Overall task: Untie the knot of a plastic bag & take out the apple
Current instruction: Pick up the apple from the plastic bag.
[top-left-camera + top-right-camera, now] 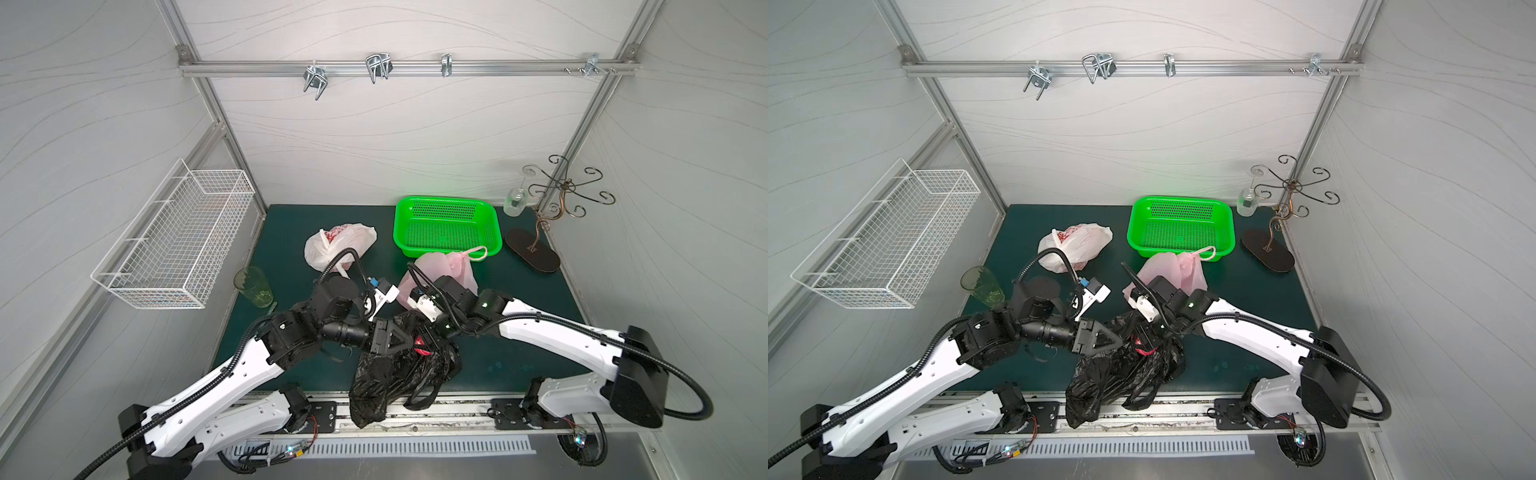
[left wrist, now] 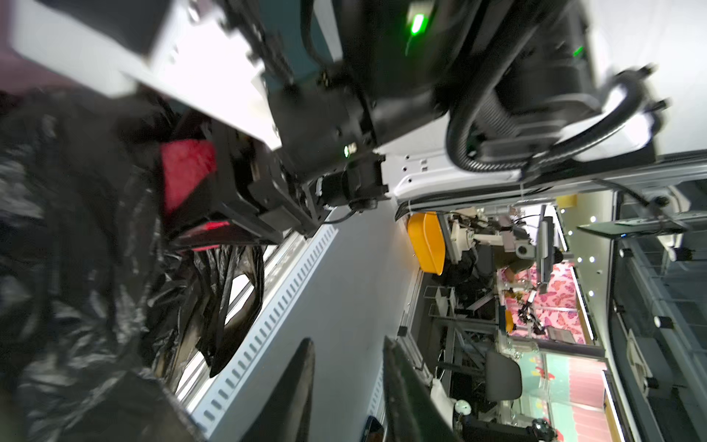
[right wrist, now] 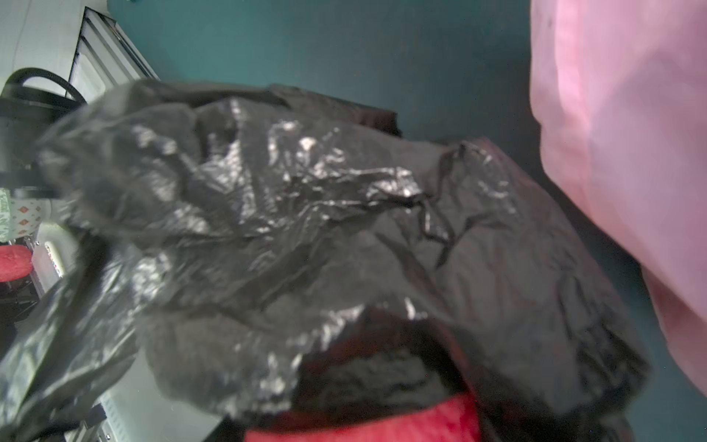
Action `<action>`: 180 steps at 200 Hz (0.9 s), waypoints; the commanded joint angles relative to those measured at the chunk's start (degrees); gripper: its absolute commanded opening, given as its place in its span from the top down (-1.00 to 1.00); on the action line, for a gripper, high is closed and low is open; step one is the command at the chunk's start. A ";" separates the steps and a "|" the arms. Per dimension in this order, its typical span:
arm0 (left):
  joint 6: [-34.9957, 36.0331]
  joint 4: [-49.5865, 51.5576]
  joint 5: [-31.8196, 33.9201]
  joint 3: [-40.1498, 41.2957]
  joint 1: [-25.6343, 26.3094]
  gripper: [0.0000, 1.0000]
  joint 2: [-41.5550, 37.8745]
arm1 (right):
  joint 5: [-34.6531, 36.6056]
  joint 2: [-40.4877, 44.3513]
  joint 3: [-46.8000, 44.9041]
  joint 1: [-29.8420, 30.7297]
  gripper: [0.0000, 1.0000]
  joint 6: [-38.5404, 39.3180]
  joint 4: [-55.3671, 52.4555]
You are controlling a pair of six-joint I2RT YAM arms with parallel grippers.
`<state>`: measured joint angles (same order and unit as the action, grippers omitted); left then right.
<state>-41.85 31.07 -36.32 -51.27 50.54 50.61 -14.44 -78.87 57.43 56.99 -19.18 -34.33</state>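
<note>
Right wrist: crumpled bag [image 3: 267,210]; red apple [image 3: 363,421]

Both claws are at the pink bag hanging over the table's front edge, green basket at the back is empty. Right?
Wrong bag: the one over the front edge is the black bag, clear in both top views. The pink bag lies further back, just before the green basket. The rest holds.
</note>
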 commanded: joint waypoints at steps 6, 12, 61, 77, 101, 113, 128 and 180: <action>1.98 0.74 4.97 4.81 1.88 0.40 1.02 | -1.82 -3.87 3.92 1.07 0.15 -1.83 1.78; 2.76 1.06 6.27 5.91 1.94 0.41 1.56 | -2.08 -4.44 4.31 1.18 0.15 -1.89 1.89; 6.91 -0.05 19.99 12.46 1.84 0.50 11.33 | -4.82 -7.10 4.97 1.36 0.11 -2.14 1.09; 7.63 -0.91 23.80 13.38 1.84 0.52 15.52 | -4.99 -8.18 4.71 1.31 0.07 -1.83 0.08; 7.49 -4.52 28.84 15.83 1.50 0.55 20.04 | -5.17 -9.18 4.09 1.37 0.05 -1.36 -0.72; 7.14 -6.59 30.03 16.53 0.67 0.57 21.93 | -5.08 -9.41 3.84 1.36 0.04 -1.15 -0.96; 6.95 -7.99 30.24 16.81 -0.34 0.60 23.41 | -4.85 -9.55 3.66 1.37 0.01 -0.98 -1.31; 8.09 -8.12 30.38 16.90 -1.54 0.63 24.32 | -4.34 -8.69 3.40 0.75 -0.09 0.01 -2.74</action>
<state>-34.68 24.88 -7.44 -34.13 49.60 74.37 -18.55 -88.07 61.23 57.93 -20.69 -34.59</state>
